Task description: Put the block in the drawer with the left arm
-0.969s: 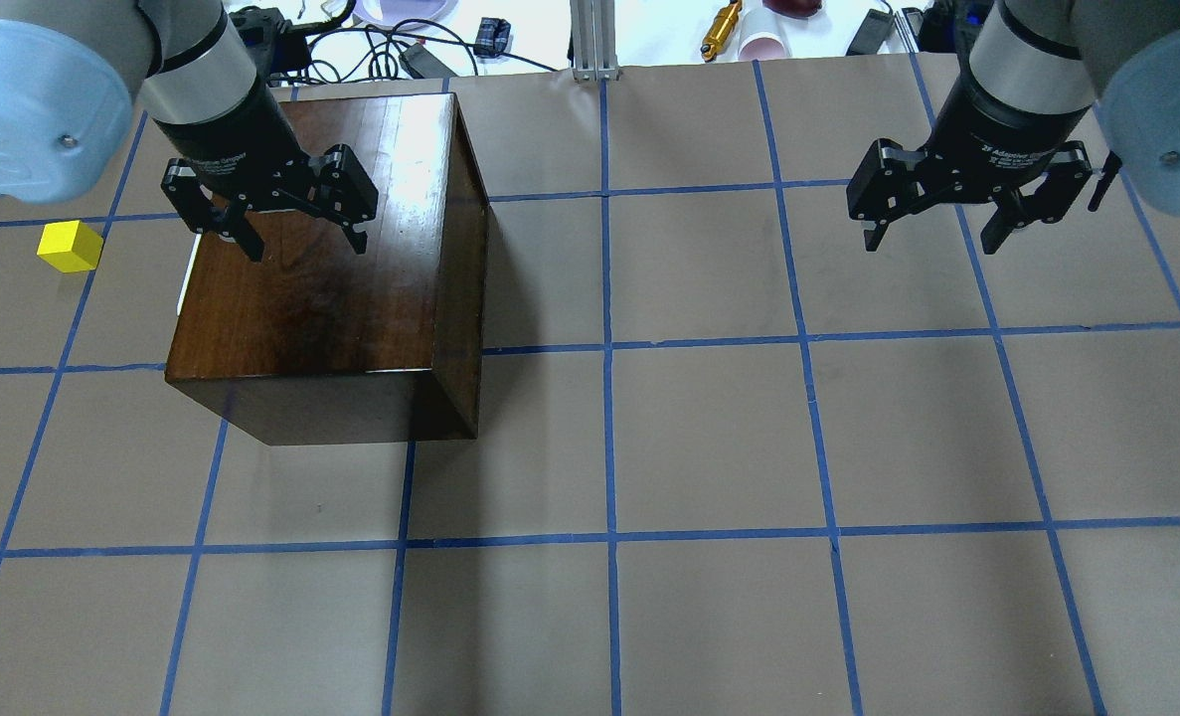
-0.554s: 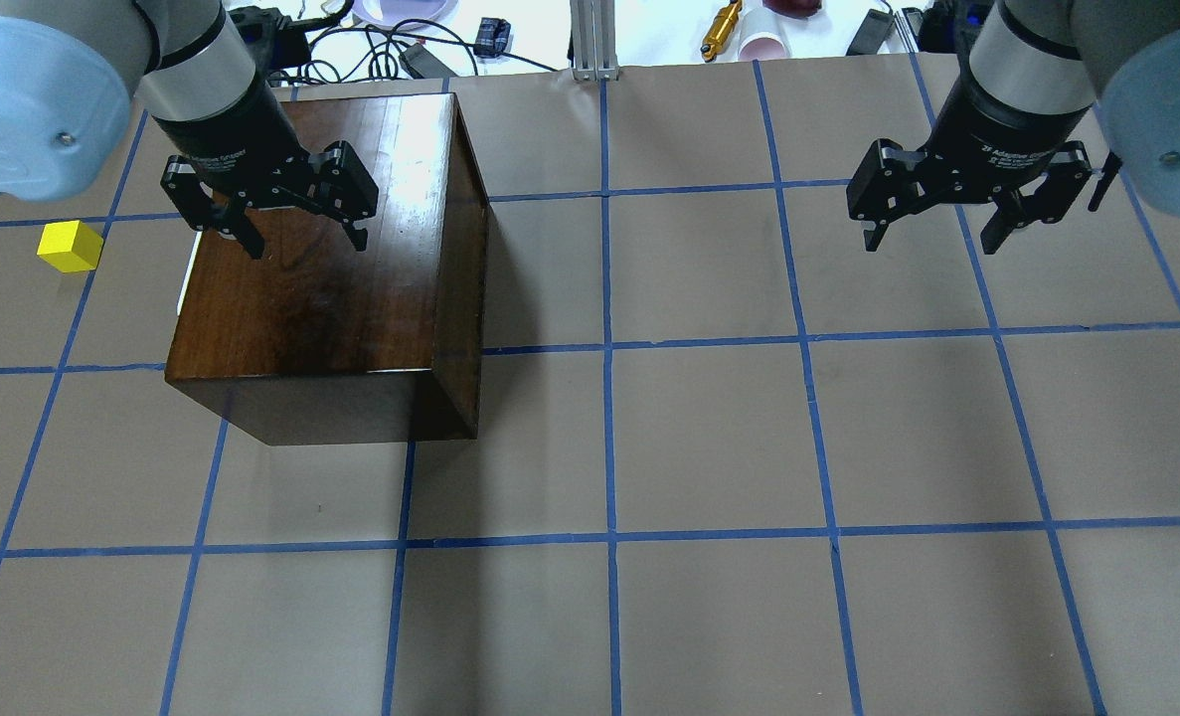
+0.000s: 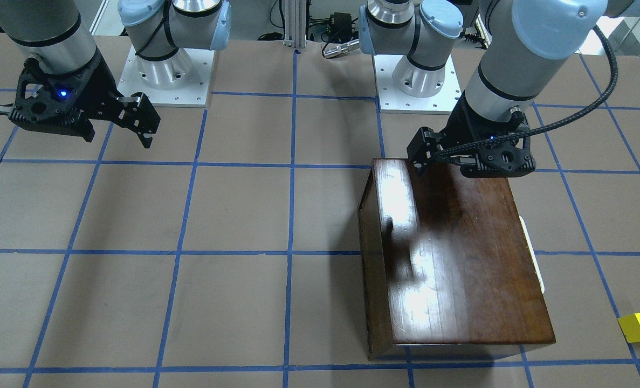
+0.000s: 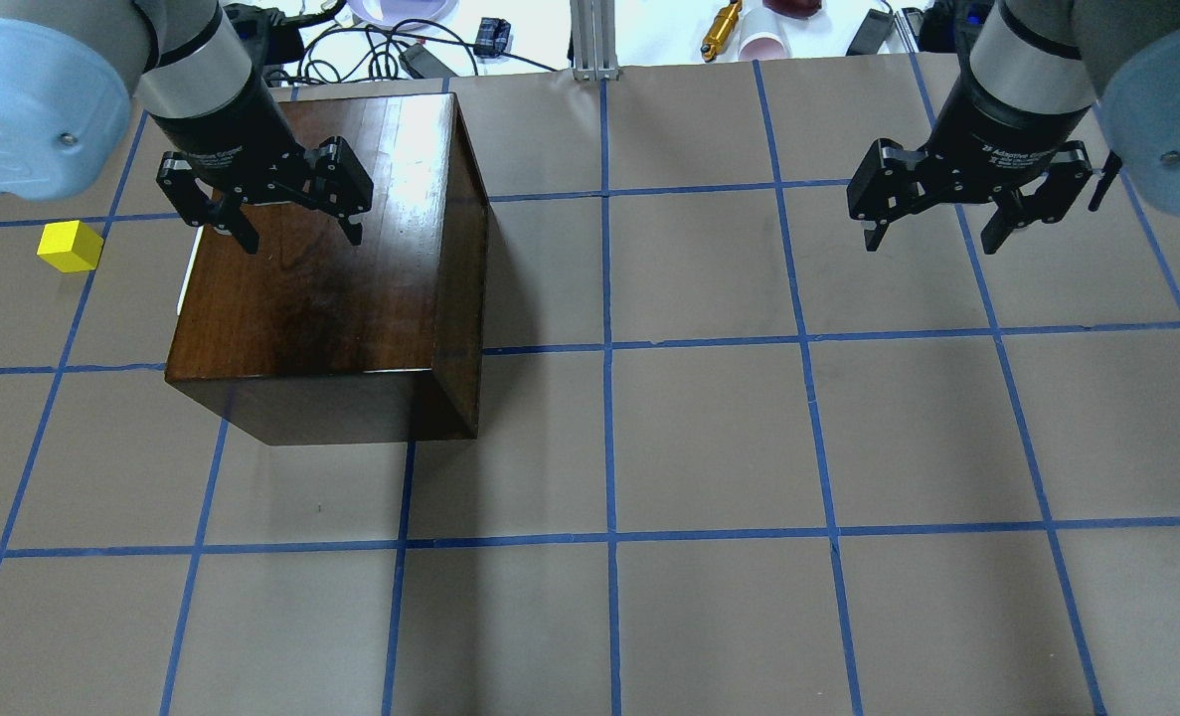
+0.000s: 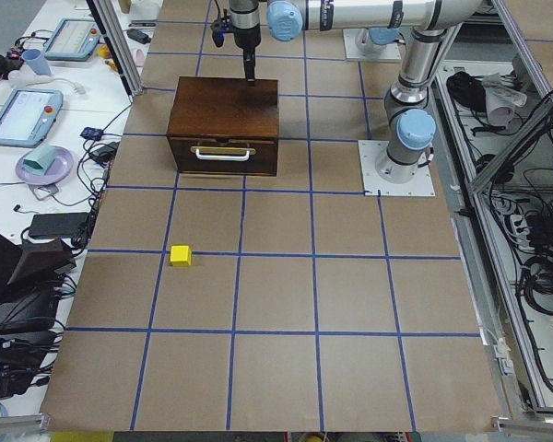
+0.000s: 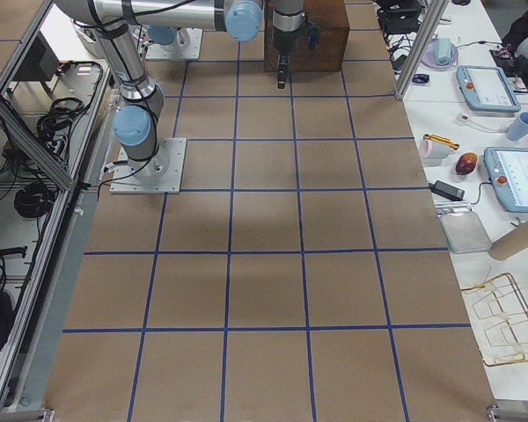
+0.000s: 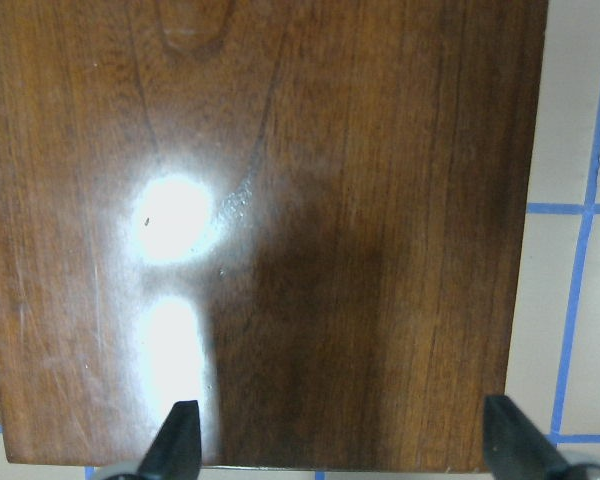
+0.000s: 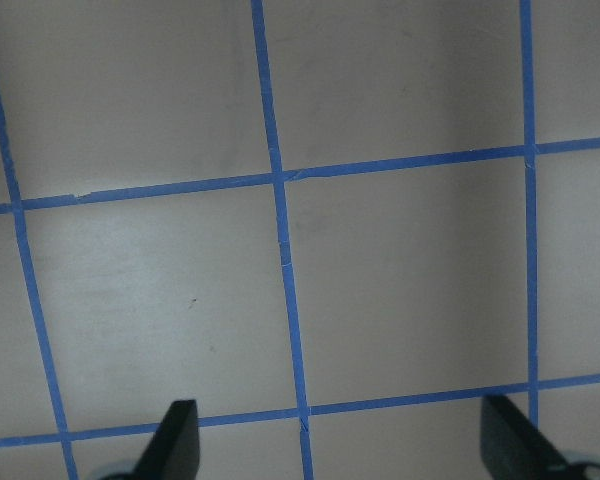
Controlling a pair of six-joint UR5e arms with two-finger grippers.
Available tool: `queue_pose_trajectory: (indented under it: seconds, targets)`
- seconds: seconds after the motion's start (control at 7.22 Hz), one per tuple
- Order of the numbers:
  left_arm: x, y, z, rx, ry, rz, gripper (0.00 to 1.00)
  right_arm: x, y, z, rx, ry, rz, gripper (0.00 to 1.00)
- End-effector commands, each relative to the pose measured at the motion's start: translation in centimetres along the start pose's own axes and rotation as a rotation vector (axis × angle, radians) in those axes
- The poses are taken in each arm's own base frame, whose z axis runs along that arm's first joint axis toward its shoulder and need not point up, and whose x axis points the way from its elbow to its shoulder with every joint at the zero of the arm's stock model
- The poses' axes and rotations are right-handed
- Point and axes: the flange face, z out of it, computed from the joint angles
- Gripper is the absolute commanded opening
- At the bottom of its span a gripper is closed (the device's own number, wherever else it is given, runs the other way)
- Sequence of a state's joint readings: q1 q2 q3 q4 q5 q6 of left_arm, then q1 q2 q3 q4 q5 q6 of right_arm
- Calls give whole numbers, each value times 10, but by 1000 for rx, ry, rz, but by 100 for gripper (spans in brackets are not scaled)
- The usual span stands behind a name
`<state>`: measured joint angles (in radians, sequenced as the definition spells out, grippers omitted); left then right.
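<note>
L claw slightly fwd (wide apart)

Pretty plain setup: brown paper-covered table gridded with blue tape lines, silver aluminium post at the far edge, cluttered white side bench with black cables.

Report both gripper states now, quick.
Left gripper: open, holding nothing, above the wooden box.
Right gripper: open, holding nothing, above the table.
</note>
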<state>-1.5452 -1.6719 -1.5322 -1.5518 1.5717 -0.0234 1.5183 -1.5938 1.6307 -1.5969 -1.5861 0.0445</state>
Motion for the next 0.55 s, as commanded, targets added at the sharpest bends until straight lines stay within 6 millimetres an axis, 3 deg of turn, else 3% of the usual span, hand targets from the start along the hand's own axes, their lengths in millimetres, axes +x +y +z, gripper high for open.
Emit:
queue_pose_trajectory:
  seconds: [0.0, 0.14, 0.42]
  targets:
    - [-8, -7, -4, 25, 10, -6, 100, 1, 0, 1, -1, 0, 1, 100]
    - [-25, -14, -2, 25, 14, -38, 100, 0, 0, 0, 0, 0, 0, 100]
    - [-81, -25, -2, 30, 61, -97, 100, 0, 0, 0, 0, 0, 0, 100]
